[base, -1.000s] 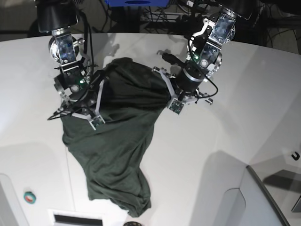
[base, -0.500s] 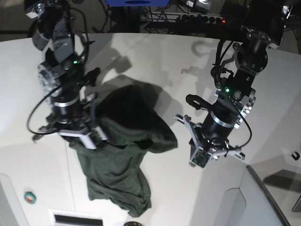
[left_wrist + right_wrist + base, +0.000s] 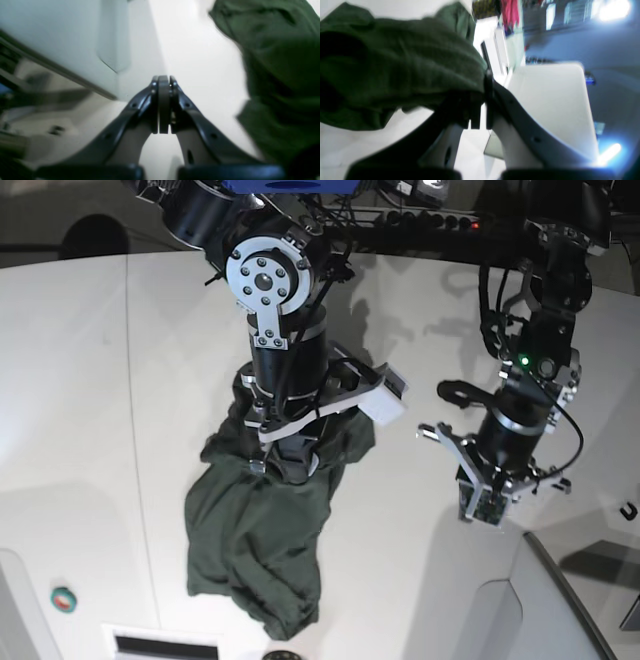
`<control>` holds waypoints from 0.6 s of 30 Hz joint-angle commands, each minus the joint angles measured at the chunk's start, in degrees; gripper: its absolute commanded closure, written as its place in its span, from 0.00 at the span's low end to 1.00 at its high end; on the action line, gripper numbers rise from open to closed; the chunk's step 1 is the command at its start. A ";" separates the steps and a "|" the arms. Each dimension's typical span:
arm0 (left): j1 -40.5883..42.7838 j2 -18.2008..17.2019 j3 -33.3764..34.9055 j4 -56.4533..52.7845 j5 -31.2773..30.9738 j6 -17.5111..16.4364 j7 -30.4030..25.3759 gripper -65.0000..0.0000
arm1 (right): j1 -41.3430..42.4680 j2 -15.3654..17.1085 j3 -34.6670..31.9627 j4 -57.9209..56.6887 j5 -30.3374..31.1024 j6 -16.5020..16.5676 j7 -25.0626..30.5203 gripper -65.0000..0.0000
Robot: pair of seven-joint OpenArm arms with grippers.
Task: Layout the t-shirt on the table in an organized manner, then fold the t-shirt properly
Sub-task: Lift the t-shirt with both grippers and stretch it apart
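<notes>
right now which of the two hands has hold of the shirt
The right hand: its jaws are shut on a bunch of the green t-shirt. The left hand is shut on nothing, off to the side above the bare table.

Our left end effector (image 3: pixel 163 82) is closed, its two dark fingers (image 3: pixel 152 105) pressed flat together with nothing between them; that arm hangs at the right of the base view, wrist pointing downward. Our right end effector (image 3: pixel 486 82) is clamped on the t-shirt (image 3: pixel 395 75), its arm reaching in from the top centre.
</notes>
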 commanded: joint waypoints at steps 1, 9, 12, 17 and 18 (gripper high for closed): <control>-0.39 -0.55 -0.50 0.48 0.41 0.47 -1.41 1.00 | 0.10 -0.68 -0.14 0.99 -0.94 -1.01 -0.13 1.00; 0.49 6.31 -0.41 -6.46 -0.03 0.47 -1.32 0.85 | 0.19 -0.68 -0.14 0.55 -0.68 -1.01 -4.00 1.00; 0.05 8.86 -0.67 -13.67 -5.57 0.47 -1.32 0.43 | -0.34 -0.33 2.41 0.55 -0.68 -1.01 -4.00 1.00; -3.03 8.60 -0.23 -23.96 -24.38 0.47 -1.49 0.03 | -0.95 -0.15 7.07 0.37 1.35 -1.01 -4.00 1.00; -3.82 8.60 -0.23 -26.33 -27.64 0.47 -1.49 0.03 | -1.22 0.20 8.56 0.37 2.67 -1.01 -3.82 1.00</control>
